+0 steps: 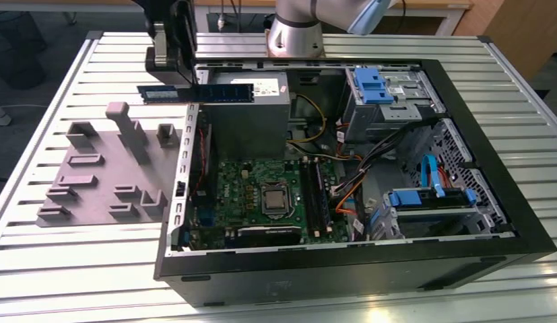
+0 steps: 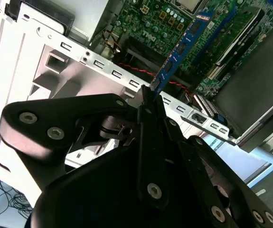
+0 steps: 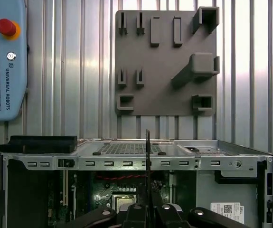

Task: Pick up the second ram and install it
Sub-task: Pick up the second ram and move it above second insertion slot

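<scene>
Slatted metal table (image 1: 71,269) carries open computer case (image 1: 350,269). Grey fixture (image 1: 108,175) lies beside it on exterior view's left. Gripper (image 1: 190,85) hangs over case's wall on that side, near grey power supply (image 1: 246,118). Fingers clamped tight on second ram (image 1: 161,93), held level in air, clear of motherboard (image 1: 260,195). Second wrist view: ram (image 2: 181,45) projects from closed gripper (image 2: 148,94) above motherboard (image 2: 174,14). First wrist view: ram (image 3: 147,152) edge-on, fixture (image 3: 164,85) beyond case.
</scene>
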Available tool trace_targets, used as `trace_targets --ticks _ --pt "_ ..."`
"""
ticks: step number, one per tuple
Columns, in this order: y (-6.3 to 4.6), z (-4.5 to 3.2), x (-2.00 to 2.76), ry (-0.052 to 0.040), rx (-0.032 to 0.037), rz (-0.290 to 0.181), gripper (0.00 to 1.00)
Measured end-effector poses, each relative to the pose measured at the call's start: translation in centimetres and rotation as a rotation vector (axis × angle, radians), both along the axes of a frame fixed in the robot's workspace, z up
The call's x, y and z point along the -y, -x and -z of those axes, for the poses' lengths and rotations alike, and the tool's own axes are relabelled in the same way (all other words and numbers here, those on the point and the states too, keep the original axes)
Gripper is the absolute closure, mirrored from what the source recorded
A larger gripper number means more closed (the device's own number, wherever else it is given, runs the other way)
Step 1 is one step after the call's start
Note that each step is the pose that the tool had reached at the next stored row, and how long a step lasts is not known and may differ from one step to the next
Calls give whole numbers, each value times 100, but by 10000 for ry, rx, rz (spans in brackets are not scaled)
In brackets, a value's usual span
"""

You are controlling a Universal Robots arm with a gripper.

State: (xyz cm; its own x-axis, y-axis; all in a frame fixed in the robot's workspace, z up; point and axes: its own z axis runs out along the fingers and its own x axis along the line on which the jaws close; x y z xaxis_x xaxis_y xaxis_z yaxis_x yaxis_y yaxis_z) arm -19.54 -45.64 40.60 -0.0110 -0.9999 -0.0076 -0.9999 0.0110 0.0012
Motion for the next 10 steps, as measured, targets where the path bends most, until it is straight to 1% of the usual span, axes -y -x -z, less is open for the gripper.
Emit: trace_targets --ticks 10 --pt "-86 0 0 0 0 0 86"
